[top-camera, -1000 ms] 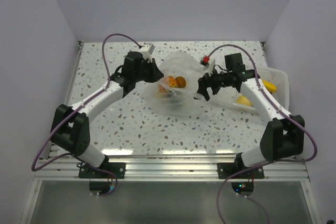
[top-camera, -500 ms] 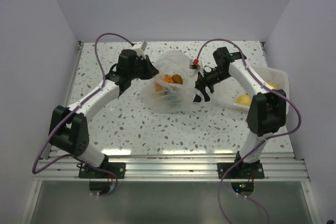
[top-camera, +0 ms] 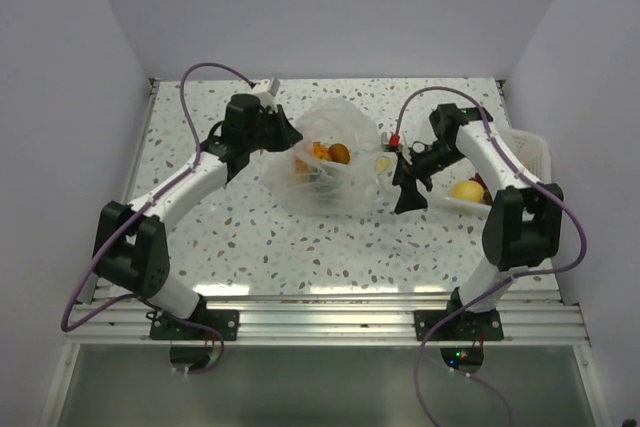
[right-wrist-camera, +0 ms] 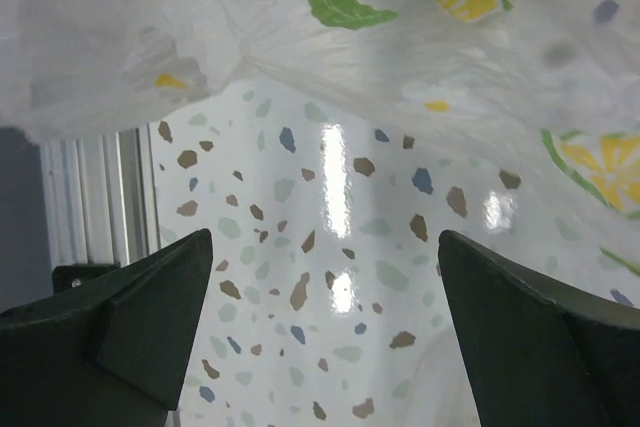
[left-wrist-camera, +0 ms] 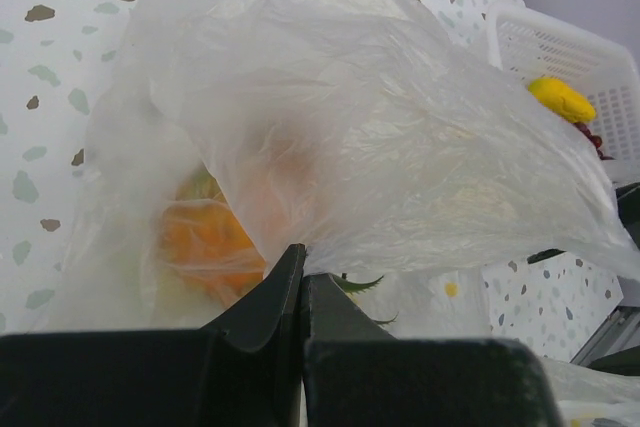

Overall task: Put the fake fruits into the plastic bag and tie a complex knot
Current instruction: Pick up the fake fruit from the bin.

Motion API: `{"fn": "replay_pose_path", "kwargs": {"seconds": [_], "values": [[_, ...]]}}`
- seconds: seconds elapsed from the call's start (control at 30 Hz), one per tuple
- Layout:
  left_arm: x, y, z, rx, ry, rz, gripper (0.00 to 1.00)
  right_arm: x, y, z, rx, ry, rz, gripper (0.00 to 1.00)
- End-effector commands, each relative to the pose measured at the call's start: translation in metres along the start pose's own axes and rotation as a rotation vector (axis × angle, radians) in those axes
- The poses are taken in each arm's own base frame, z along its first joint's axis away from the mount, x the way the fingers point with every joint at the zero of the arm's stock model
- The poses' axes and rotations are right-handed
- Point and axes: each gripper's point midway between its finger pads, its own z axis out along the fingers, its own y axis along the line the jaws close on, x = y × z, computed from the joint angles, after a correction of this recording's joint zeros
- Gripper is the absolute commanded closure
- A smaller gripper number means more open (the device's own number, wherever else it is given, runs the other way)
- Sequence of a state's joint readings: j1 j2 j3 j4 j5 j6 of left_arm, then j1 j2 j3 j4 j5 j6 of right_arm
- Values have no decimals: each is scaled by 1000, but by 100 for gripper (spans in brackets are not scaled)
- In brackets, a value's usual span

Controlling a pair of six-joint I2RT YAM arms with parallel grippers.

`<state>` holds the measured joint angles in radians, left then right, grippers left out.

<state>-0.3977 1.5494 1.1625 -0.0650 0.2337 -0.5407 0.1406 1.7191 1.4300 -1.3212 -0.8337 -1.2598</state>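
Pinching the thin plastic bag [left-wrist-camera: 380, 147] film, the left tool [left-wrist-camera: 300, 259] may slip, spilling the fake fruits [top-camera: 338, 154]; the right tool [right-wrist-camera: 325, 282] is spread empty beside the bag.

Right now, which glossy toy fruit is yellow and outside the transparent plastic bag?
The yellow fruit lying in the white slotted plastic tray at the right; the orange fruits are inside the bag.

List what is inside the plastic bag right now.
Through the plastic bag, two orange fake fruits show near its middle, with a darker shape beside them. Crumpled film folds hide the rest, so a full count is impossible.
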Motion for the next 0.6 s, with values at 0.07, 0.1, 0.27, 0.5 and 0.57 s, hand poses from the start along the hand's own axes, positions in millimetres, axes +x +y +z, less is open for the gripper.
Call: {"fn": "replay_pose_path", "kwargs": {"seconds": [0.07,0.1,0.27,0.5,0.57], "values": [[-16,-6,-6,18,-64,-11,100,14,62,-29,-76,68,29,2],[-14,-6,-6,23,-55,-14,100,16,63,-29,-73,77,21,2],[-20,-12,-4,53,-76,-10,100,15,66,-30,-58,71,20,3],[-13,-12,-10,69,-71,-11,100,-44,-2,-63,300,-296,366,5],[-8,-13,-10,83,-61,-10,100,-63,-26,-71,457,-407,356,7]]}}
